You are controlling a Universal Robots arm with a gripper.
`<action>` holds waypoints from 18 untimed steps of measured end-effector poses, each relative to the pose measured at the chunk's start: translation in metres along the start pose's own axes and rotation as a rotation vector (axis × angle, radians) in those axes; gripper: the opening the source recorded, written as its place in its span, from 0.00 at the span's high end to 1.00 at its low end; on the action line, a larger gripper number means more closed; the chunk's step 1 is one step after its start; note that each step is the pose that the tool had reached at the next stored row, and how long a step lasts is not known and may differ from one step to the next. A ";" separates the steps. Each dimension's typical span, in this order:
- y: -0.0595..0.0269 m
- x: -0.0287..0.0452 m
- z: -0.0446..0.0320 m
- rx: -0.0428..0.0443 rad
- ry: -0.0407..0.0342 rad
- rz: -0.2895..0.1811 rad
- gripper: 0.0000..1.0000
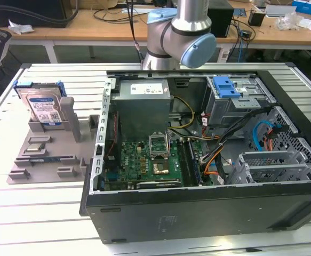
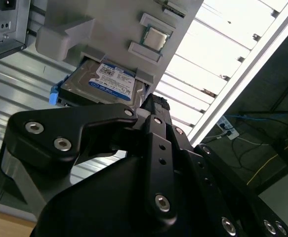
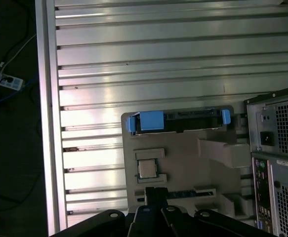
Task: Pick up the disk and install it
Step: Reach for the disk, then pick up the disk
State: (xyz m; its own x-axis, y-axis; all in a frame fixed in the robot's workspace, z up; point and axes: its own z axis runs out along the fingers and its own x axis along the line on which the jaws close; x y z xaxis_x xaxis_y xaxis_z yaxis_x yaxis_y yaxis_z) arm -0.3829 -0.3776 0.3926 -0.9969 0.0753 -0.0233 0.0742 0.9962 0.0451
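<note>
We are looking at a task that is only beginning. The disk (image 1: pixel 43 104) is standing on edge in a slot of the grey holder (image 1: pixel 48 154), which is lying on the desk (image 1: pixel 38 213) at the exterior view's left, just beside the open computer case (image 1: pixel 198 213). Nothing is gripping it yet, so both the pickup and the installation are remaining to be done.

In the first wrist view the claw (image 3: pixel 156 190) is hovering near the holder, apart from the disk. Its tips are sitting together with nothing between them. The arm (image 1: pixel 182 37) is rising behind the case.

Inside the case, a grey metal cage (image 1: pixel 235 104) with a blue latch (image 1: pixel 227 85) on top is standing near the exterior view's right. We are judging this to be the likely bay, though we are not seeing its opening clearly.

As for materials, the disk is showing a flat silver-grey metal face with a blue-and-white label, and blue plastic rails are running along its sides and ending in small tabs. The holder is looking like matt grey plastic, blocky and stepped, and it is also carrying a small square chip (image 3: pixel 147 169). The desk is made of ribbed aluminium slats that are catching a lot of glare. The case is pairing black outer panels with bare sheet steel inside, around a green circuit board (image 1: pixel 144 160).
</note>
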 end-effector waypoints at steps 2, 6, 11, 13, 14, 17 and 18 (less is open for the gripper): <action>0.0000 0.0000 0.0000 0.0000 0.0000 0.000 0.89; 0.0000 0.0001 0.0000 0.0000 0.0000 0.000 0.89; 0.0000 0.0004 -0.0001 -0.0011 0.0022 -0.047 0.89; 0.0000 0.0003 0.0000 -0.0029 0.0058 -0.126 0.89; 0.0000 0.0003 0.0000 -0.0034 0.0066 -0.145 0.89; 0.0000 0.0003 0.0000 -0.0047 0.0091 -0.202 0.89; 0.0000 0.0002 0.0000 -0.0051 0.0099 -0.219 0.89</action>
State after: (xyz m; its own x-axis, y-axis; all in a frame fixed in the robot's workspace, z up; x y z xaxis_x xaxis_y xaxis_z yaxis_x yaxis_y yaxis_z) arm -0.3832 -0.3776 0.3926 -0.9894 -0.1432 -0.0233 -0.1442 0.9885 0.0450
